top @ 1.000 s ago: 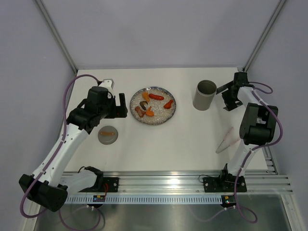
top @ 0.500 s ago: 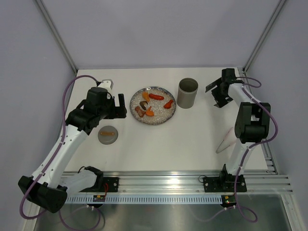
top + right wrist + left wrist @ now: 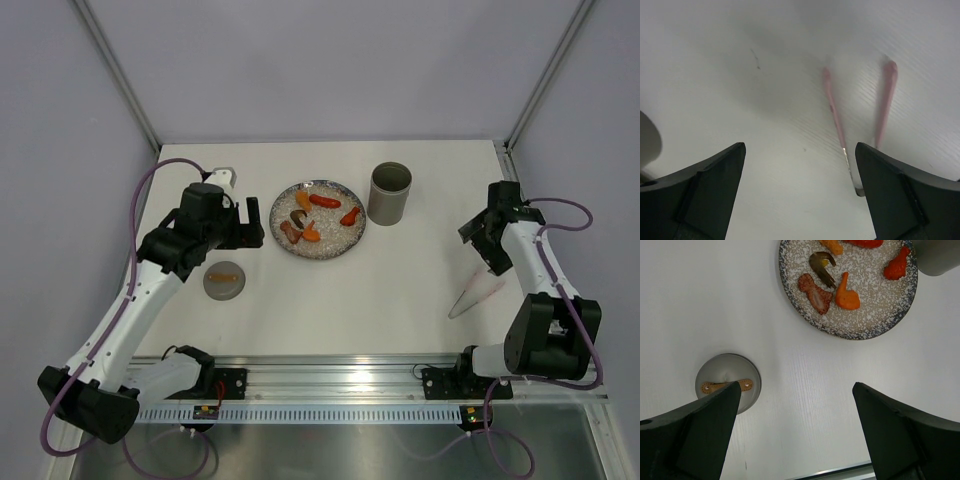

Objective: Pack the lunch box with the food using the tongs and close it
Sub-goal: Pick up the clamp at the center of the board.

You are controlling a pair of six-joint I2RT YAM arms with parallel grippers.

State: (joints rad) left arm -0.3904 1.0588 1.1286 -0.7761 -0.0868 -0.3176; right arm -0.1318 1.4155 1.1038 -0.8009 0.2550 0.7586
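1. My right gripper [image 3: 800,150] is wide open and empty, over the tongs [image 3: 835,117] lying near right on the table [image 3: 400,290]. My left gripper [image 3: 796,390] is wide too, empty.
2. Risk: the tongs lie flat and thin. An off-centre close may catch one arm or skid them away.
3. Tongs: pale pink, slim V, arms splayed.
4. Lunch box [image 3: 390,193] is upright and open at far centre, beside the plate [image 3: 345,243] of food [image 3: 322,201].

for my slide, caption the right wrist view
Open right gripper aimed at the pink tongs lying on the white table.
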